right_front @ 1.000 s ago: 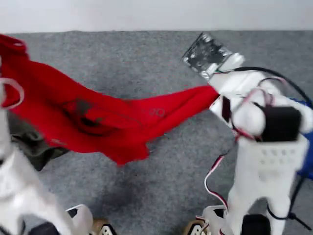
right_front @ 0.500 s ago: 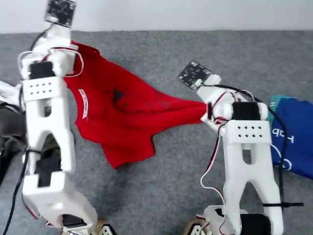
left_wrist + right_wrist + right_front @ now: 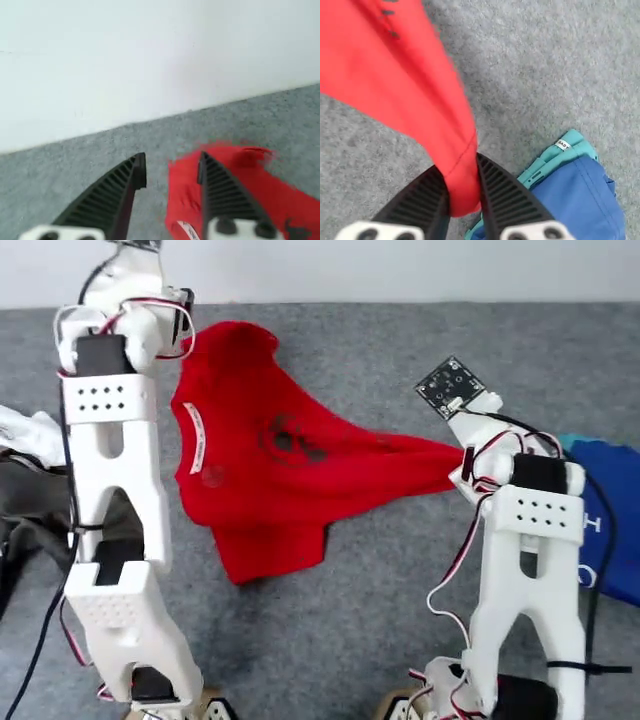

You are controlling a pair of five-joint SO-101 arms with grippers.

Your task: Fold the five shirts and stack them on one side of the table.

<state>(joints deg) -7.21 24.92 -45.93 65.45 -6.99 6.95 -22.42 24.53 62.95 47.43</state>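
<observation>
High view: the red shirt (image 3: 270,470) lies on the grey table (image 3: 400,350) a little toward 9 o'clock of centre, front up, collar toward 9 o'clock, with 1 corner drawn out in a long taut tongue toward 3 o'clock. That tongue ends in the right gripper (image 3: 461,167), whose fingers are closed tight on the red cloth, the fabric pinched between the 2 pads. The left gripper (image 3: 171,160) sits at the shirt's 11 o'clock corner by the back wall; its fingers stand wide apart, with bare table between them and the red cloth under 1 finger, so it holds nothing.

At the table's 3 o'clock edge a blue shirt (image 3: 610,530) rests on a teal shirt (image 3: 565,145), which I take to be the stack begun. A dark heap of clothes (image 3: 25,520) waits at the 9 o'clock edge, with a white piece (image 3: 25,435) on top.

This looks like the spreading step, before any fold: the body is fairly flat, but the 3 o'clock part is still lifted and stretched. The next move probably calls for the right gripper to lower its corner flat and release without dragging the body along, while the left gripper takes a fresh hold near the collar so that a clean fold line can be made
</observation>
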